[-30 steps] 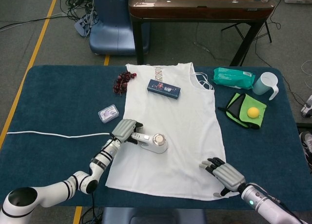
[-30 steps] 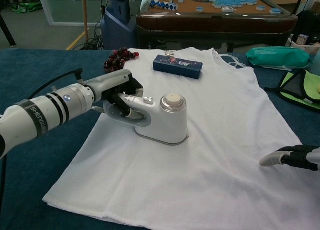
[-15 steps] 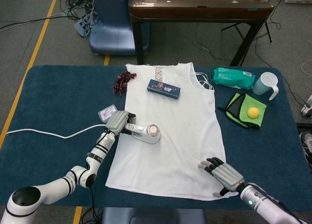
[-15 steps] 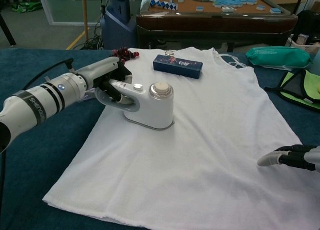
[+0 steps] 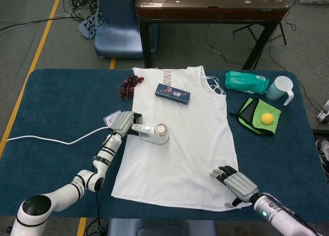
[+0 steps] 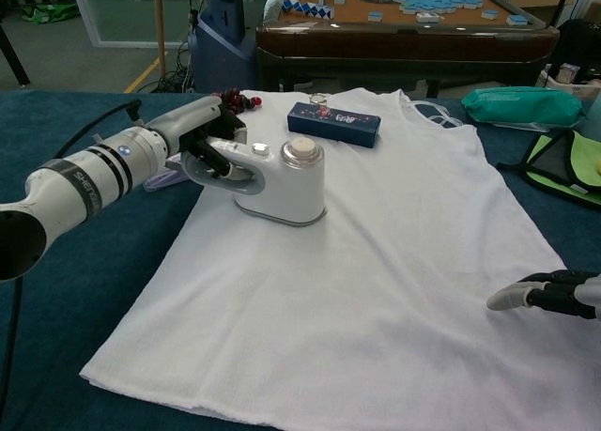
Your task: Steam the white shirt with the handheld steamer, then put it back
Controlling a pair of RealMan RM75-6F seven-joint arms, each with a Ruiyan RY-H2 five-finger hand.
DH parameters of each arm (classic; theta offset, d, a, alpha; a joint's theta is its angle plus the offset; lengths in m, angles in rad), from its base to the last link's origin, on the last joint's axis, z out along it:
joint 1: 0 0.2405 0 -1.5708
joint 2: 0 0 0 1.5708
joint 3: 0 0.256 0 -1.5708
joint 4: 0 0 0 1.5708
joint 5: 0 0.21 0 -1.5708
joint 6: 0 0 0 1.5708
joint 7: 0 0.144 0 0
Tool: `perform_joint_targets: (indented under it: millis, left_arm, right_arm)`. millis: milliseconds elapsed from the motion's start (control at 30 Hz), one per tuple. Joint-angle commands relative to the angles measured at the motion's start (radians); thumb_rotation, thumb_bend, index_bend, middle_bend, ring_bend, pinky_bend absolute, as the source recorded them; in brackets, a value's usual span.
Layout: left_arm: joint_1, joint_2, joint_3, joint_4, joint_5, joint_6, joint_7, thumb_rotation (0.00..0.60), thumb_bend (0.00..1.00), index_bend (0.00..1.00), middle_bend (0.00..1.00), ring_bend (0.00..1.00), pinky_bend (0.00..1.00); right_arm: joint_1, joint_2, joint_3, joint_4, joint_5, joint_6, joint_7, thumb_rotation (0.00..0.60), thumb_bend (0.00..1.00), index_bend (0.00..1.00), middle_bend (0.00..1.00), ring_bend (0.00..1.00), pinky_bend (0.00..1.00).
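Steaming step: steamer (image 6: 285, 180) sits soleplate-down on white shirt (image 6: 376, 262), left side, mid-height. Left hand (image 6: 202, 140) grasps handle. Right hand (image 5: 235, 183) empty, fingers loosely apart at lower hem. Next: sweep untreated fabric, then set steamer back.

Grey floor (image 5: 31, 35), yellow floor line (image 5: 38, 46), dark wooden table (image 5: 211, 10)
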Motion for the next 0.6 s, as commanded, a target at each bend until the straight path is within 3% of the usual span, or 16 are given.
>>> perform_joint_targets:
  millis: [33,600]
  left_arm:
    - [0.007,0.007,0.01,-0.01,0.007,0.003,-0.003,0.6,0.19,0.89,0.68,0.55,0.57]
    - [0.092,0.122,0.115,-0.251,0.077,0.037,0.032,0.6,0.19,0.89,0.68,0.55,0.57]
  right_arm:
    - [0.001,0.001,0.0,-0.002,0.0,-0.001,-0.002,0.568,0.0,0.0,0.09,0.0,0.0]
    - [0.001,0.001,-0.009,-0.005,-0.014,-0.005,-0.002,0.569,0.0,0.0,0.09,0.0,0.0]
